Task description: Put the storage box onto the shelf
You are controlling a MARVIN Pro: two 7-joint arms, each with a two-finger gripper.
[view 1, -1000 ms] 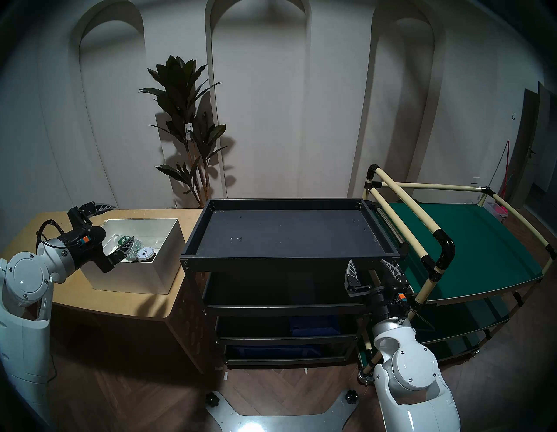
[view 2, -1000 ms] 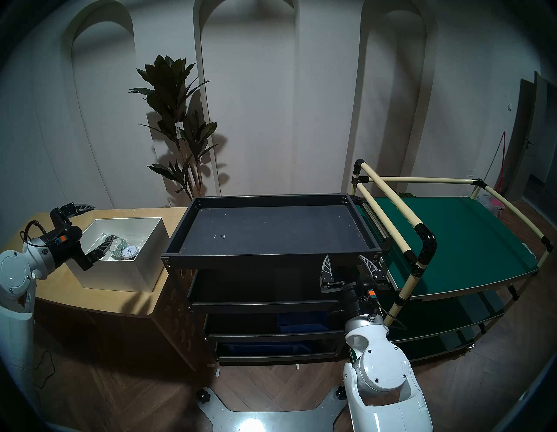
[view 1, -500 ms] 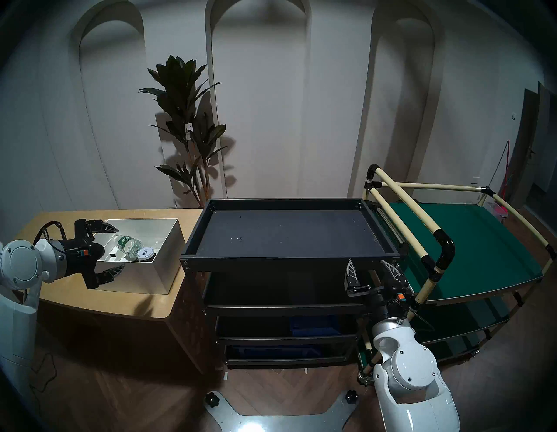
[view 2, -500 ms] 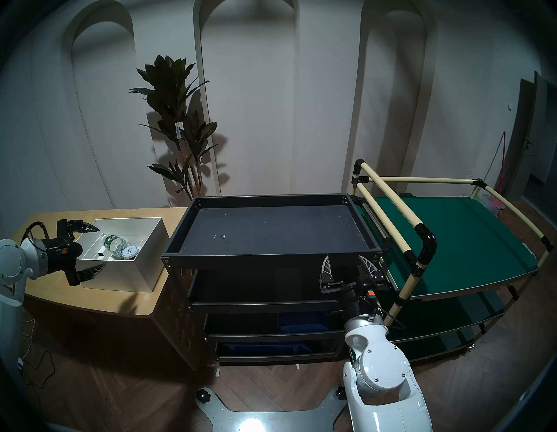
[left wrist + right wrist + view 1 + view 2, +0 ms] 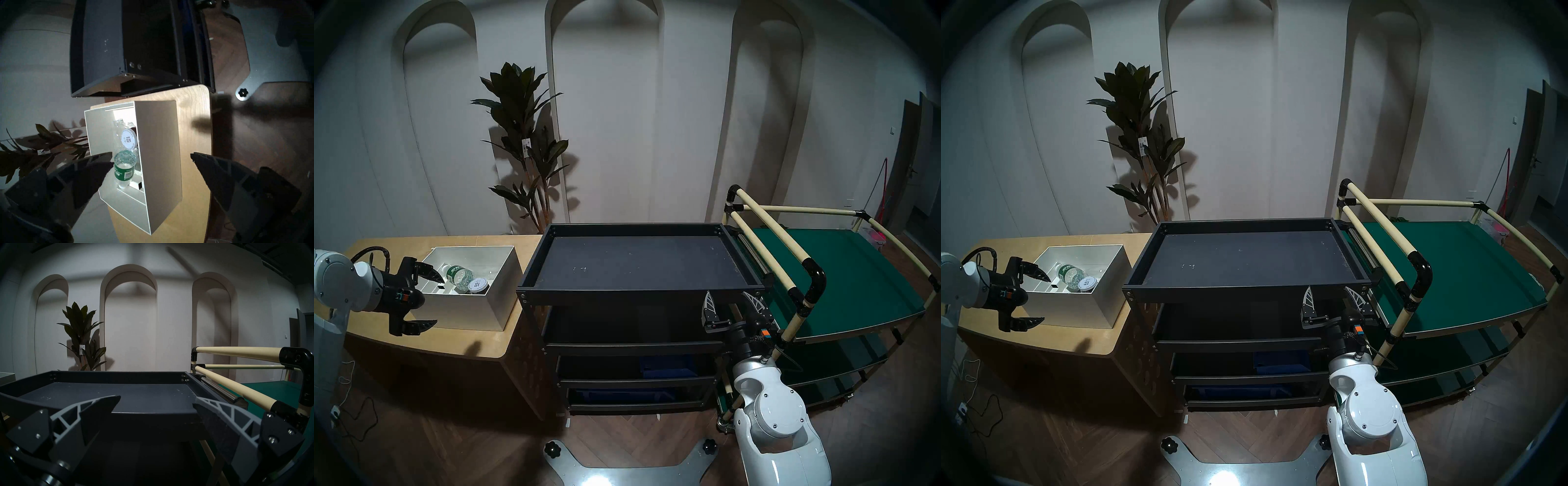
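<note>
The white lidless storage box (image 5: 466,312) stands on the tan table; it also shows in the head right view (image 5: 1070,310) and the left wrist view (image 5: 159,152). It holds a clear bottle (image 5: 458,275) and a white-lidded jar (image 5: 478,285). My left gripper (image 5: 438,301) (image 5: 1045,299) (image 5: 151,155) is open at the box's front left corner, one finger above the inside, the other outside the front wall. The black shelf (image 5: 639,295) (image 5: 1239,295) (image 5: 153,417) stands right of the table. My right gripper (image 5: 728,294) (image 5: 1328,289) (image 5: 156,399) is open and empty, just below the shelf's front right corner.
The tan table (image 5: 449,342) touches the shelf's left side. A green-surfaced cart with cream pipes (image 5: 840,281) stands close on the right. A potted plant (image 5: 524,142) is behind. Blue bins (image 5: 667,368) sit on the shelf's lower tiers.
My left gripper has drawn back to the left and toward the table's front, from over the box's left wall to its front left corner, staying open. The box and the right arm have not moved.
</note>
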